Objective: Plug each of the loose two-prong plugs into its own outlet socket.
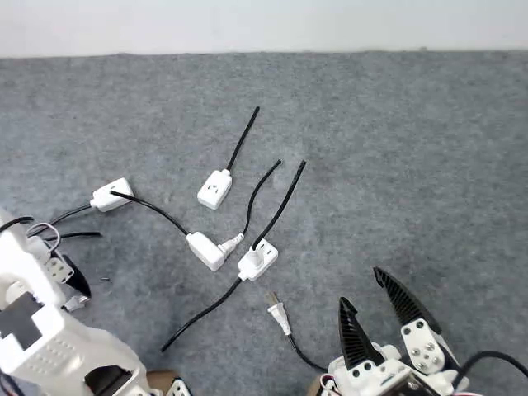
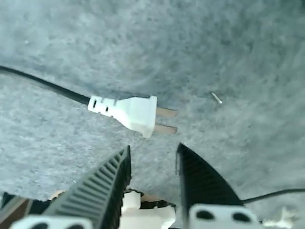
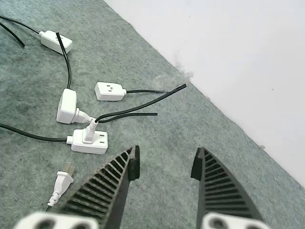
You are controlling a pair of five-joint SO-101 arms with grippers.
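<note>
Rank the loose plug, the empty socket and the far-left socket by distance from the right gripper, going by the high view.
1. Loose plug: nearest, just to the left of the open right gripper.
2. Empty socket: in the middle, farther back, with its slots facing up.
3. Far-left socket: farthest, out at the left side.

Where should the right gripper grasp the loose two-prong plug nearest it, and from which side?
Probably the white moulded body of the two-prong plug, from above, one finger on each side. It lies flat on the carpet, prongs pointing away from the right gripper, cord trailing back, so the prongs stay free.
</note>
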